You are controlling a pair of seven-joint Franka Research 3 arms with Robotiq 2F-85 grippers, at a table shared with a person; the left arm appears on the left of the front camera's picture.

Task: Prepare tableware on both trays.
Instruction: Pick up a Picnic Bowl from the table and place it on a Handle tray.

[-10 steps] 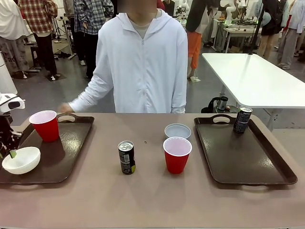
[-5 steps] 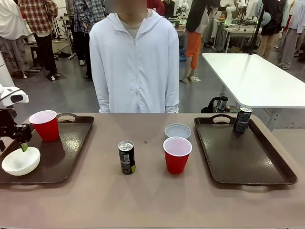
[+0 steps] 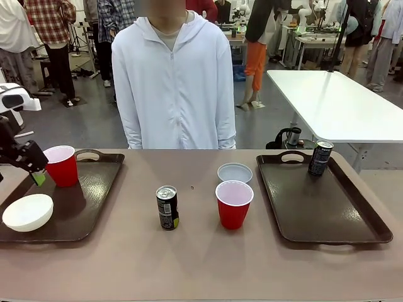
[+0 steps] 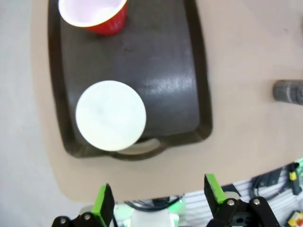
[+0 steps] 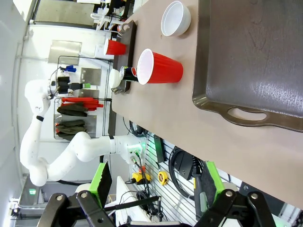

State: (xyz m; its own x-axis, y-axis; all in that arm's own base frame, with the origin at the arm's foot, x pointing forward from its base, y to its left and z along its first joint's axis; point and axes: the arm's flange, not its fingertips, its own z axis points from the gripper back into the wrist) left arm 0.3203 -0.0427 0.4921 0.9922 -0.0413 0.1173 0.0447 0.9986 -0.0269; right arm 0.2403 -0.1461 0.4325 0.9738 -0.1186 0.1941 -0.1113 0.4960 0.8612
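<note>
Below the left hand (image 4: 158, 198), spread wide and empty, sits the white bowl (image 4: 111, 116).

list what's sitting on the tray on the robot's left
A red cup at the far end and a white bowl near the front, both empty. The floor of the left tray beneath them is mostly bare.

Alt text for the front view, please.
Two brown trays sit on a tan table: the left tray holds a white bowl and a red cup, the right tray a black can. Between them stand a second can, a second red cup and a grey-blue bowl. The open left gripper hovers beside the left cup; a person stands opposite.
</note>
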